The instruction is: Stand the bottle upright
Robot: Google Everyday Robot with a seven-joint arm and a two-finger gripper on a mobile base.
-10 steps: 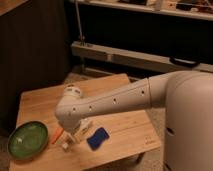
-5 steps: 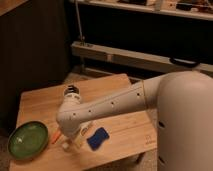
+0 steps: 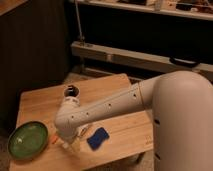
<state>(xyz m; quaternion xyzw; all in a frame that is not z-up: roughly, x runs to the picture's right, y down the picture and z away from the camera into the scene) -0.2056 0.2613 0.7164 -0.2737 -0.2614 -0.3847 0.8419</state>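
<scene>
The hand (image 3: 66, 141) hangs low at the bottle (image 3: 73, 146), between bowl (image 3: 28, 140) and sponge (image 3: 97, 138) on the worktop (image 3: 122, 131); I cannot tell its grip.

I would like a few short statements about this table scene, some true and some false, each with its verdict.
1. The green bowl stands on the wooden table, near its corner at the left side of the picture. True.
2. The blue sponge lies inside the bowl. False: the blue sponge lies flat on the table, apart from the bowl.
3. The robot's hand is low over the table, between bowl and sponge, close to the bottle. True.
4. The arm reaches up to the shelf behind the table. False: the arm bends down toward the table's near edge.
</scene>
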